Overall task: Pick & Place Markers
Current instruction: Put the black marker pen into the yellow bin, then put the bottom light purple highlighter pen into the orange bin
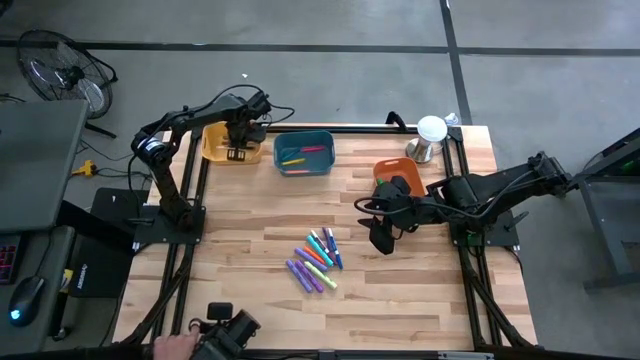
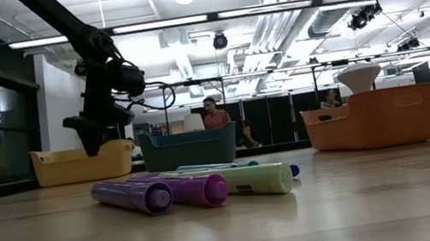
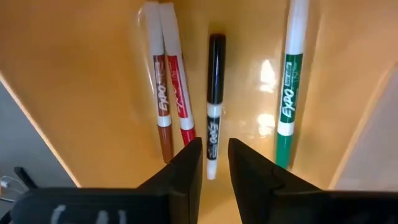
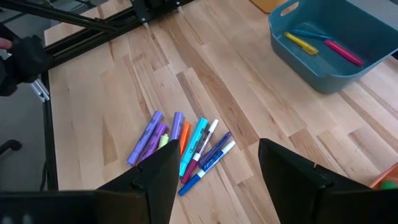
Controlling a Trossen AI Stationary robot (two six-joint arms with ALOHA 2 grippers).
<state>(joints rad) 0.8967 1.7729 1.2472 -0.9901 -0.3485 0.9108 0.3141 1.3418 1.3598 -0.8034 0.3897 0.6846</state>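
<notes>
We see two arms — left arm [image 1: 170,150], right arm [image 1: 500,188] | dark, jointed segments | black cables looping | fingers [image 3: 186,171] black, blunt, wedge-shaped

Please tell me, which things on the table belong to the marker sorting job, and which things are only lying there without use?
Belong to the job:
- loose markers
- yellow bin, four markers inside
- blue bin, yellow and pink markers inside
- orange bin
- left gripper, over the yellow bin
- right gripper, open beside the loose markers

Only lying about:
- white-topped object
- floor fan
</notes>
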